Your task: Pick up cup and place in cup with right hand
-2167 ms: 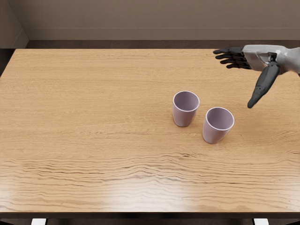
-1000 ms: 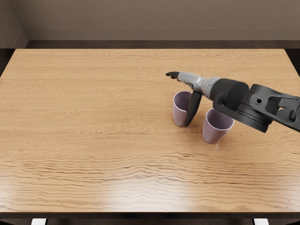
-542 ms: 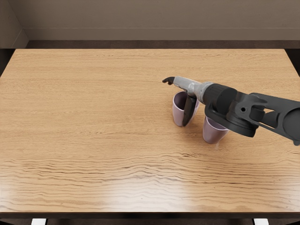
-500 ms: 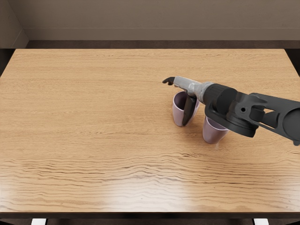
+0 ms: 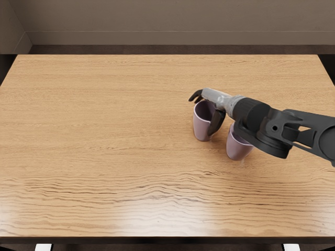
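1. Mauve, smooth, tapered cup [image 5: 202, 129] is upright on the pale wooden table [image 5: 104, 130], in the grip of the black-and-silver right hand [image 5: 213, 97]: dark fingers [image 5: 196, 96] bent round its far side, dark thumb [image 5: 216, 123] across its near side.
2. Reach done, grasp looks made or nearly so. No clear lift visible.
3. Second mauve, smooth, tapered cup [image 5: 237, 149] stands upright just beside it, toward the picture's lower right; likely the receiver.
4. Left to do, as judged: lift, bring over the second cup, lower in, release. No nesting yet.
5. Hidden: most finger contact, behind cup and palm; can't tell how firm the hold is. Part of the gripped cup's rim is covered too.
6. Dark right forearm [image 5: 254, 115] blocks part of the second cup's rim and opening; arm cut off at the right edge.
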